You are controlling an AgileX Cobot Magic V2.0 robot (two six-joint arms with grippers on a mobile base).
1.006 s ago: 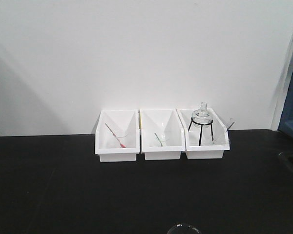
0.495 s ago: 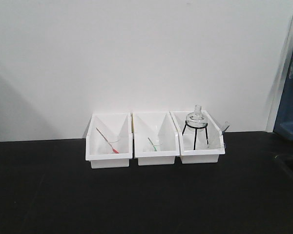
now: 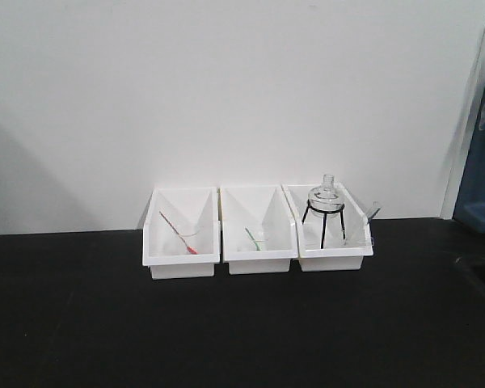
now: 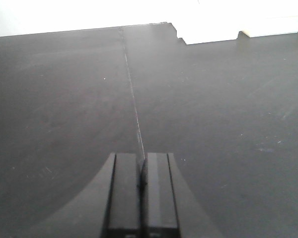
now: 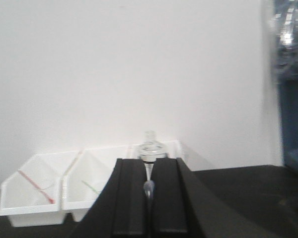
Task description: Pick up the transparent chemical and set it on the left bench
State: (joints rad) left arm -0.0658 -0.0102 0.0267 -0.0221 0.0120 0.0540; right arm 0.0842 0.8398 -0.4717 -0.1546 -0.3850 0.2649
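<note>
The transparent chemical (image 3: 372, 213) is a thin clear tube leaning against the right wall of the rightmost white bin (image 3: 333, 260). The left bench (image 3: 81, 315) is the black countertop; it fills the left wrist view (image 4: 64, 89). My left gripper (image 4: 141, 156) is shut and empty, low over bare bench. My right gripper (image 5: 148, 161) is shut and points at the bins from a distance. A small pale-blue blur (image 5: 148, 189) shows in the slit between its fingers; I cannot tell what it is. Neither gripper shows in the front view.
Three white bins stand side by side against the wall. The left bin (image 3: 182, 263) holds a red-tipped stick, the middle bin (image 3: 259, 260) a green-tipped one. A glass flask on a black tripod (image 3: 324, 202) stands in the right bin. Blue equipment (image 3: 481, 186) is at far right.
The front view has shifted: the bins sit further left and slightly lower than a second ago, and a glass rim at the bottom edge is gone. Little differs since half a second ago.
</note>
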